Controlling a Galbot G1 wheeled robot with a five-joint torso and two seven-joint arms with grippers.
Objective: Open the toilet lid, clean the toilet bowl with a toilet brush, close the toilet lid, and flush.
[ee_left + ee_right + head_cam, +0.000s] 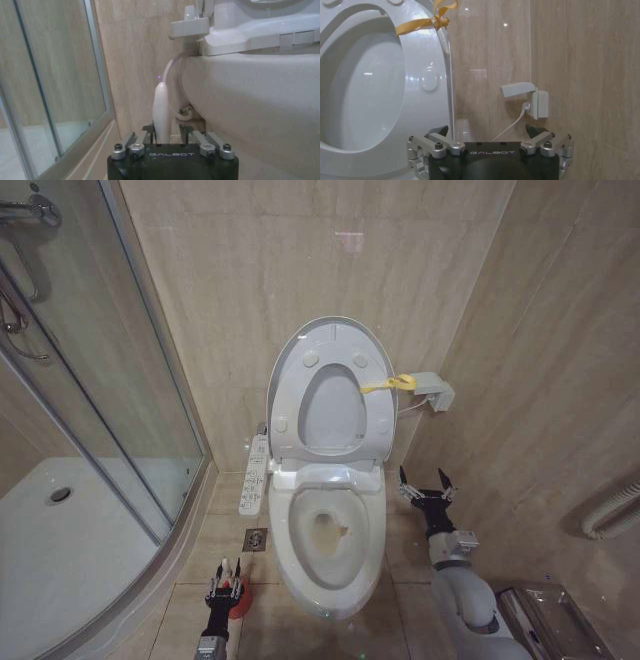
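Setting: a small bathroom with beige stone-look wall tiles and matching floor tiles.

Item 1. Shower enclosure, at 9 o'clock in the head view: curved glass screen over a white shower tray with a round drain.

Item 2. Left gripper, at 7 o'clock, low over the floor beside the bowl's left flank. Its fingers are closing around the pale handle of the toilet brush; in the left wrist view the handle stands upright between them. The round red holder cup sits on the floor right at the gripper.

Item 3. Floor drain, a small square grate between the gripper and the bowl.

Item 4. Long white button panel, fixed along the bowl's left side.

Item 5. Toilet bowl, centre, at 6 o'clock: white, open, with yellowish staining in the basin.

Item 6. Toilet lid, at 12 o'clock above the bowl: raised upright against the wall, the seat ring lifted with it. A yellow strap is tied at its right edge.

Item 7. Right gripper, at 4 o'clock, just right of the bowl's rear: fingers spread apart, holding nothing.

Item 8. Wall socket with flip cover, at 2 o'clock, a white cable hanging from it.
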